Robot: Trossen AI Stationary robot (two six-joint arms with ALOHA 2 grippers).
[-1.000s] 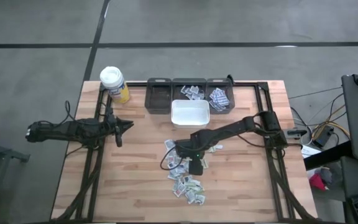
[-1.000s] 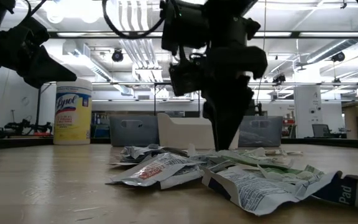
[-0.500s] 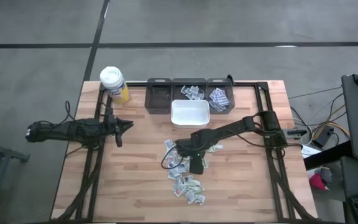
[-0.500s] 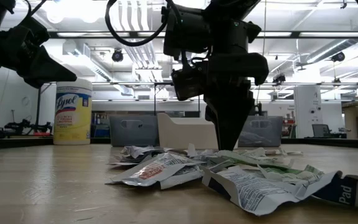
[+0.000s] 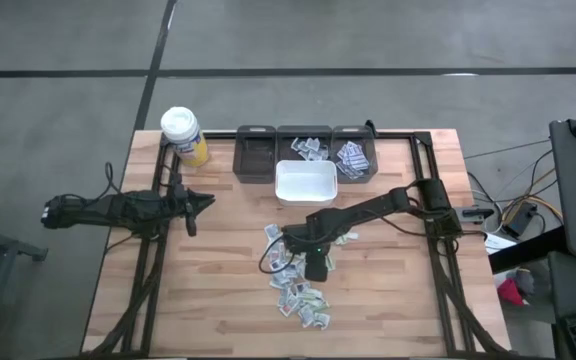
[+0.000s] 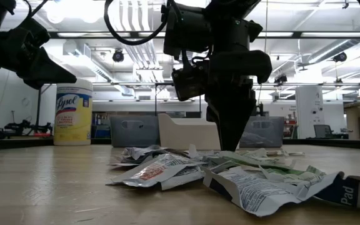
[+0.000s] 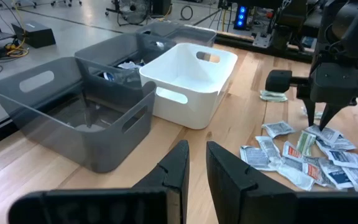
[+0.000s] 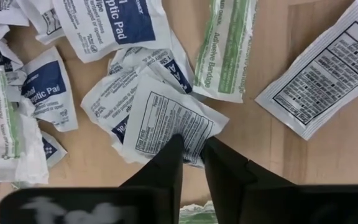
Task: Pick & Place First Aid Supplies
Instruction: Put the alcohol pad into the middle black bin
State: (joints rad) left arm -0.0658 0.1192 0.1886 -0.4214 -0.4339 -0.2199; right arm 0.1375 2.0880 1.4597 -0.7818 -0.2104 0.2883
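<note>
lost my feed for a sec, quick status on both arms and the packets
Right tool down in the packet pile, fingers pinching a white packet's edge. Left tool waiting near the table's left side, holding nothing. White bin empty, nothing blocking.

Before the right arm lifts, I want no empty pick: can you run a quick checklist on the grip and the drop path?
1. Right gripper down on the packet pile: ok.
2. Fingers nearly together over the edge of one white packet: ok.
3. Packet actually pinched: cannot tell.
4. Only one packet caught, given how they overlap: cannot tell.
5. White bin empty and open: ok.
6. Left gripper parked away from the pile: ok.
</note>
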